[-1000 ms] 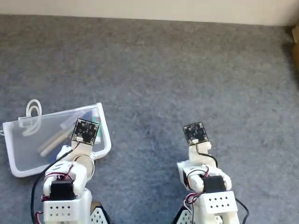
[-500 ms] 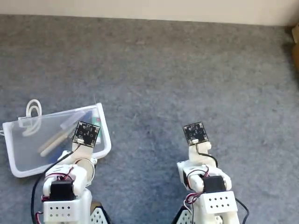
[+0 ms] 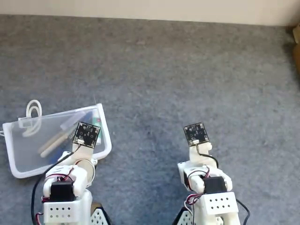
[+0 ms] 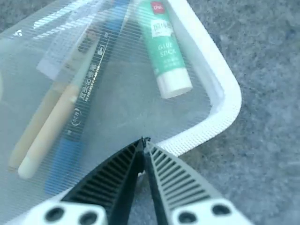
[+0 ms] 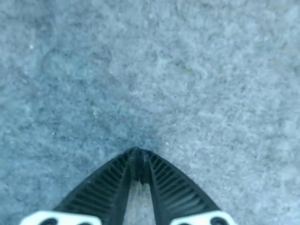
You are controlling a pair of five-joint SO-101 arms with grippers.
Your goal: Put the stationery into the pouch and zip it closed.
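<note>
A clear mesh pouch (image 3: 28, 145) with a white border lies on the grey carpet at the left. Inside it I see a green glue stick (image 4: 164, 51), a cream pen (image 4: 51, 126) and a blue pen (image 4: 63, 154). A white cord loop (image 3: 33, 110) lies at the pouch's far left corner. My left gripper (image 4: 143, 141) is shut with nothing in it and hovers over the pouch's near right corner (image 4: 225, 108). My right gripper (image 5: 138, 152) is shut and empty, above bare carpet to the right of the pouch.
Grey carpet (image 3: 187, 70) covers the whole work area. A pale wall edge (image 3: 150, 9) runs along the far side. A brown object (image 3: 296, 47) sits at the far right edge.
The left arm's wrist has drawn back slightly toward its base over the pouch's corner. The right arm has not moved.
</note>
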